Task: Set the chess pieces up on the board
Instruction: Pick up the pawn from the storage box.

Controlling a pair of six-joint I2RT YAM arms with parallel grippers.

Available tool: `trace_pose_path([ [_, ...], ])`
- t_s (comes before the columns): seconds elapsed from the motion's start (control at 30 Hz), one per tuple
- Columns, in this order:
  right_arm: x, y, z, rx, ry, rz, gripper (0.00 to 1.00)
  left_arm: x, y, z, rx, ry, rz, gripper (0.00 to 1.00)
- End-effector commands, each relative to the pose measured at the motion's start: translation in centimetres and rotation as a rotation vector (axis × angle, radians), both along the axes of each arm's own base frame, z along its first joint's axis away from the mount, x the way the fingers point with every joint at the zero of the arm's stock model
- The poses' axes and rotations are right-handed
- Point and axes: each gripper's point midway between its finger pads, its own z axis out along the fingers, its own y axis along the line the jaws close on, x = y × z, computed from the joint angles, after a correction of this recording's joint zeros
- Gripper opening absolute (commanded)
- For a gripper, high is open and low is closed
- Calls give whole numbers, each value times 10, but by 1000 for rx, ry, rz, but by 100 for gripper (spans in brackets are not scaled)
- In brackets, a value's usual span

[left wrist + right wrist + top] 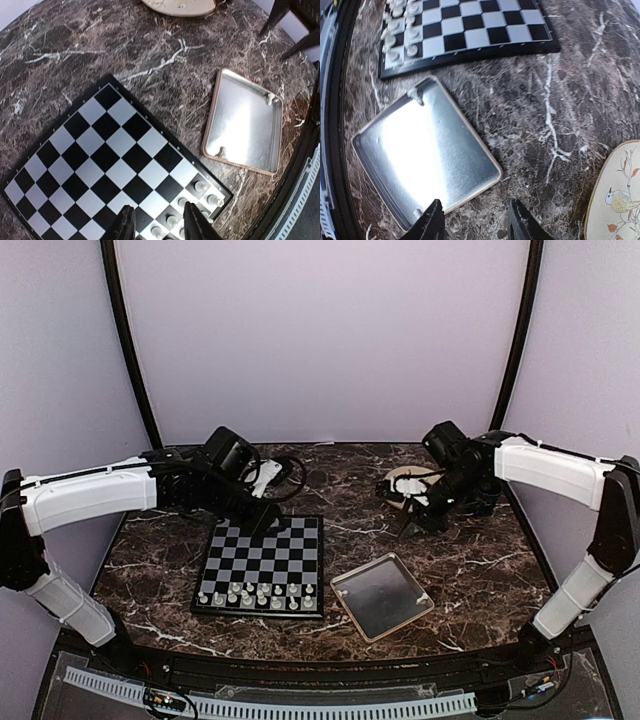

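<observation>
Chess pieces [258,593] are standing in two rows along the near edge of the board [265,545], on the far side of it from our left pincer [268,521], which we are holding above the board's opposite edge. That pincer's fingers [197,225] are standing apart, open, with nothing between them, and the checkered squares are showing below and ahead of them. Our right pincer [476,222] is hanging open as well, gripping nothing, over the marble tabletop [480,570]. The metal tray [430,155] is lying just ahead of its fingertips, and beyond the tray we are seeing the board's corner with its pieces. A small white piece [415,94] is sitting in the tray corner farthest from the right pincer, and a second small piece [417,214] is sitting in the nearest corner, just beside one of its fingers. A round plate [615,195] with a painted bird is lying to this pincer's right, apart from the tray.
</observation>
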Motion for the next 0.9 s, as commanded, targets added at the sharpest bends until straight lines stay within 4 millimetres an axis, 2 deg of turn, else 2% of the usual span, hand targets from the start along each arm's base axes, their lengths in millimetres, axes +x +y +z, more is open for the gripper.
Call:
trace_pose_path([
  [0.0,-31,-23,-34,-297,-72,171,43,12,-22,16,-123,-77,-23,35],
  [0.17,-65,-18,-57,-432,-77,304,42,11,-21,8,-128,-72,-9,35],
  [0.23,-78,-15,-72,-503,-63,363,41,10,-18,8,-127,-80,-5,35],
  [0.27,-88,-20,-83,-550,-44,388,40,11,-17,7,-125,-83,0,35],
  [0.4,-101,-23,-99,-650,-2,430,39,9,-14,4,-117,-85,3,35],
  [0.5,-105,-16,-99,-676,23,444,39,8,-12,0,-113,-79,4,35],
  [0.87,-107,-30,-114,-802,-9,442,33,8,-11,-7,-108,-78,7,35],
])
